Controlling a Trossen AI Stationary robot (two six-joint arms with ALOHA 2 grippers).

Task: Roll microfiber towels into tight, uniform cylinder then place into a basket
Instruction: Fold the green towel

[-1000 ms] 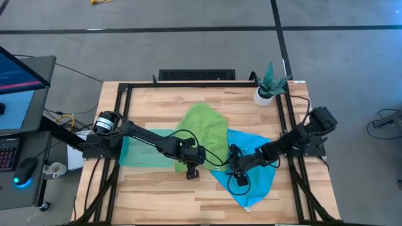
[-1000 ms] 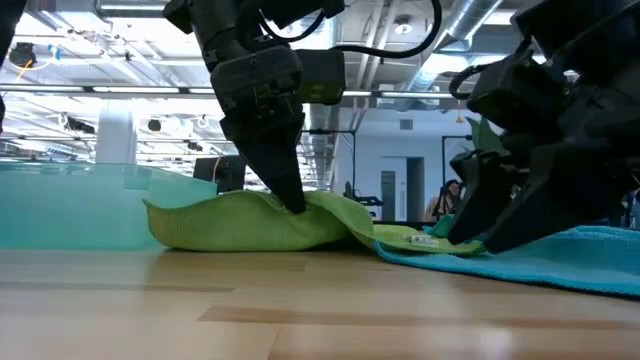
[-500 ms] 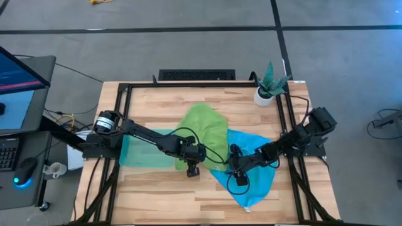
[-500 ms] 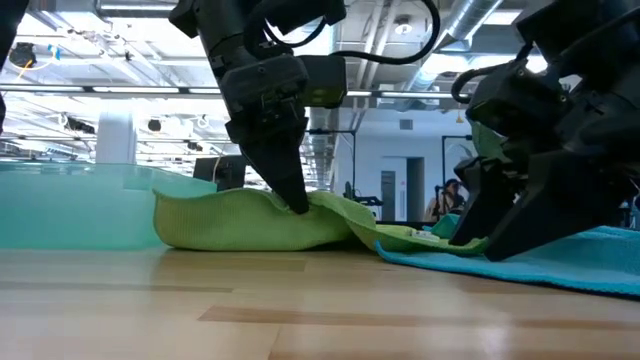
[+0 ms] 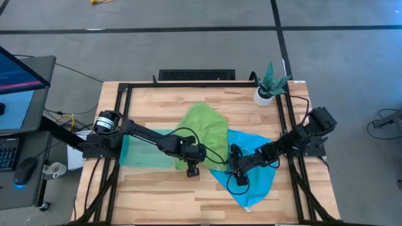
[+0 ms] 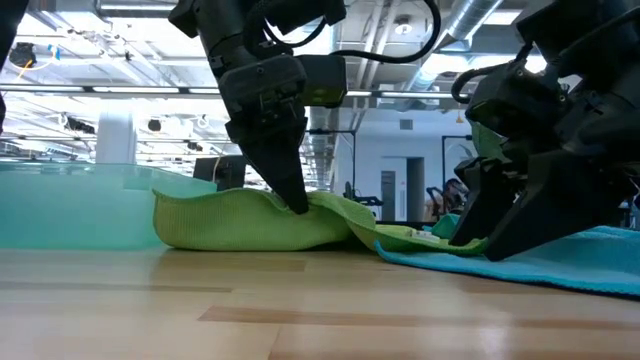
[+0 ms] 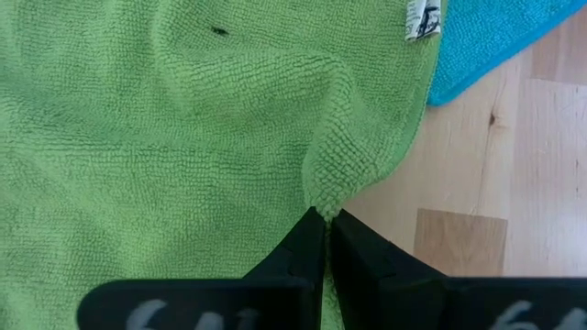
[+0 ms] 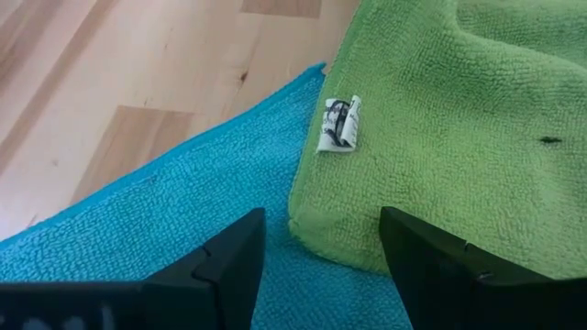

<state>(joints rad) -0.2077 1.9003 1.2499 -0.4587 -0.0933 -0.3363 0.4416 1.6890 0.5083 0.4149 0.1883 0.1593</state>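
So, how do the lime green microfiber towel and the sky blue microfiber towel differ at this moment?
The lime green microfiber towel lies partly on top; the sky blue microfiber towel is under its corner. The left end effector is shut on a pinched fold of the green one, while the blue one is not gripped; the open right end effector straddles the green corner over it. Green bears a white tag. Both are unrolled on the wooden table.

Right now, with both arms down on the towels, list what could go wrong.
1. The left pincer pinches only a small pucker of the green towel; it may slip free.
2. The green towel's corner overlaps the blue towel, and the open right pincer straddles that corner, so closing might grab both cloths.
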